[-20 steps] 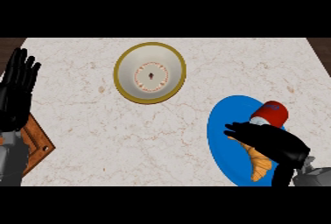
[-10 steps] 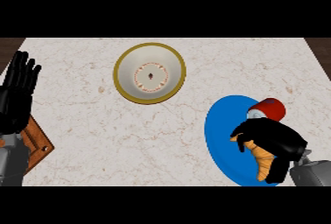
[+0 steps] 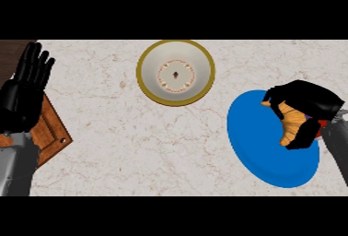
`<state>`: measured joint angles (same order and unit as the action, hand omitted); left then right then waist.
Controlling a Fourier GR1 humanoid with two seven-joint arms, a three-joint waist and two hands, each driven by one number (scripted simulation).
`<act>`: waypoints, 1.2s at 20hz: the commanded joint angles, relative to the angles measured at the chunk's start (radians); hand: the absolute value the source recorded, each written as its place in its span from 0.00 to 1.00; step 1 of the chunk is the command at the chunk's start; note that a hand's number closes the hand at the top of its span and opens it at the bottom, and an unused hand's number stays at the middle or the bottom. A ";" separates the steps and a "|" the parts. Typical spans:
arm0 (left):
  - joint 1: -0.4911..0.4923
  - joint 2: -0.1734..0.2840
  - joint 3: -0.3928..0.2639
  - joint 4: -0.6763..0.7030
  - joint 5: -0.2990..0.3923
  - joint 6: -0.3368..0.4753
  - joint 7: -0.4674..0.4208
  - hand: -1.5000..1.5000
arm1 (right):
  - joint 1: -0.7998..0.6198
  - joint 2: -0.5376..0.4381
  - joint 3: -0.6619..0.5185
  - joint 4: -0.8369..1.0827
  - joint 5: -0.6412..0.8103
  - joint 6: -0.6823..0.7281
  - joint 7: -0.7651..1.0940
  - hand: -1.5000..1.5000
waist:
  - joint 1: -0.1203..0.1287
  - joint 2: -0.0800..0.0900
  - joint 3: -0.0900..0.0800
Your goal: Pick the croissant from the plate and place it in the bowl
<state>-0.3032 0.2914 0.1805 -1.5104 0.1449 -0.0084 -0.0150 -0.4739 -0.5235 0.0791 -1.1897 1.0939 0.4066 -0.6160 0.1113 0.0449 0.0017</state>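
The right hand's (image 3: pixel 309 102) fingers (image 3: pixel 280 105) curl around the golden, crescent-shaped croissant (image 3: pixel 292 123), above the upper right part of the round blue plate (image 3: pixel 262 152). Up and left of the plate, well apart, the cream, gold-rimmed bowl (image 3: pixel 151 83) sits on the marbled tabletop (image 3: pixel 149 152). Far left of the plate, the left hand (image 3: pixel 24 90) rests with straight fingers.

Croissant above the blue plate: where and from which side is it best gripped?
Across its thick middle, from above. The croissant is held lengthwise above the blue plate, tapering toward its lower tip, so the middle suits curled fingers best. The right hand is already curled round it there.
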 commanded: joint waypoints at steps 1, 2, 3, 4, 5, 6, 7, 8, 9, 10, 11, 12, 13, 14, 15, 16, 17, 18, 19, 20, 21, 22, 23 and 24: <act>-0.044 -0.014 -0.036 -0.023 0.003 -0.015 0.011 0.50 | -0.156 -0.069 -0.061 0.160 0.012 -0.005 -0.023 1.00 | 0.073 0.029 0.007; -0.033 -0.016 -0.040 -0.011 0.003 -0.024 0.005 0.50 | -0.181 -0.100 -0.073 0.196 0.011 -0.006 -0.047 1.00 | 0.074 0.033 0.006; -0.050 -0.013 -0.036 -0.008 0.001 -0.018 0.004 0.50 | -0.215 -0.101 -0.080 0.224 0.004 -0.011 -0.061 1.00 | 0.079 0.035 0.006; -0.057 -0.027 -0.041 -0.004 -0.003 -0.006 0.004 0.50 | -0.232 -0.112 -0.092 0.259 -0.005 -0.020 -0.084 1.00 | 0.073 0.037 0.007; -0.075 -0.021 -0.039 -0.006 0.010 -0.015 0.017 0.50 | -0.261 -0.112 -0.097 0.286 0.003 -0.029 -0.069 1.00 | 0.086 0.040 0.007; -0.075 -0.031 -0.055 -0.011 -0.009 -0.003 0.019 0.50 | -0.280 -0.109 -0.102 0.311 0.011 -0.060 -0.064 1.00 | 0.090 0.041 0.009; -0.072 -0.023 -0.041 -0.001 0.007 -0.017 0.008 0.50 | -0.304 -0.137 -0.130 0.332 -0.003 -0.079 -0.092 1.00 | 0.081 0.037 0.007; -0.068 -0.026 -0.048 -0.001 -0.010 -0.004 0.009 0.50 | -0.336 -0.132 -0.151 0.356 -0.012 -0.097 -0.087 1.00 | 0.085 0.035 0.008; -0.068 -0.026 -0.050 0.003 0.001 -0.016 0.019 0.50 | -0.346 -0.149 -0.161 0.386 -0.017 -0.111 -0.116 1.00 | 0.077 0.033 0.008; -0.067 -0.017 -0.041 0.011 -0.003 -0.017 0.005 0.50 | -0.370 -0.156 -0.177 0.409 -0.024 -0.119 -0.122 1.00 | 0.081 0.037 0.007; -0.109 -0.031 -0.047 0.005 -0.003 0.004 0.030 0.50 | -0.406 -0.151 -0.191 0.427 -0.041 -0.115 -0.136 1.00 | 0.074 0.034 0.009; -0.092 -0.031 -0.055 0.010 -0.008 -0.004 0.024 0.50 | -0.424 -0.172 -0.200 0.456 -0.044 -0.119 -0.159 1.00 | 0.072 0.032 0.007; -0.090 -0.040 -0.057 0.024 -0.014 0.001 0.009 0.50 | -0.467 -0.167 -0.209 0.476 -0.063 -0.099 -0.181 1.00 | 0.072 0.031 0.005; -0.075 -0.035 -0.058 0.010 -0.007 -0.008 0.019 0.50 | -0.471 -0.164 -0.216 0.509 -0.081 -0.094 -0.222 1.00 | 0.077 0.024 0.006; -0.088 -0.048 -0.051 0.031 -0.012 0.014 0.017 0.50 | -0.508 -0.173 -0.228 0.521 -0.110 -0.060 -0.265 1.00 | 0.063 0.024 0.005; -0.079 -0.031 -0.053 0.018 -0.014 -0.002 0.015 0.50 | -0.516 -0.171 -0.244 0.544 -0.128 -0.074 -0.282 1.00 | 0.074 0.023 0.006; -0.091 -0.029 -0.047 0.038 -0.018 0.004 0.007 0.50 | -0.547 -0.186 -0.257 0.551 -0.151 -0.061 -0.316 1.00 | 0.057 0.024 0.005; -0.092 -0.032 -0.047 0.026 -0.013 0.007 0.022 0.50 | -0.575 -0.175 -0.259 0.571 -0.155 -0.079 -0.311 1.00 | 0.066 0.018 0.005; -0.090 -0.038 -0.049 0.037 -0.021 0.015 0.016 0.50 | -0.596 -0.179 -0.258 0.585 -0.167 -0.068 -0.341 1.00 | 0.060 0.019 0.004; -0.079 -0.036 -0.048 0.034 -0.019 0.010 0.012 0.50 | -0.608 -0.180 -0.269 0.608 -0.190 -0.057 -0.369 1.00 | 0.051 0.012 0.004; -0.094 -0.035 -0.055 0.032 -0.025 0.014 0.024 0.50 | -0.632 -0.162 -0.272 0.623 -0.209 -0.046 -0.379 1.00 | 0.054 0.013 0.004; -0.097 -0.041 -0.061 0.029 -0.023 0.014 0.036 0.50 | -0.657 -0.158 -0.275 0.647 -0.222 -0.022 -0.376 1.00 | 0.055 0.011 0.004; -0.078 -0.036 -0.048 0.047 -0.012 -0.002 0.008 0.50 | -0.679 -0.155 -0.280 0.662 -0.245 0.009 -0.394 1.00 | 0.050 0.010 0.002; -0.095 -0.045 -0.055 0.039 -0.027 0.022 0.019 0.50 | -0.699 -0.149 -0.276 0.684 -0.251 0.024 -0.390 1.00 | 0.047 0.009 0.002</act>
<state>-0.3912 0.2539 0.1282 -1.4768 0.1261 0.0011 0.0033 -1.0935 -0.6781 -0.1780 -0.5803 0.8927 0.3062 -0.8731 0.1665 0.0592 0.0052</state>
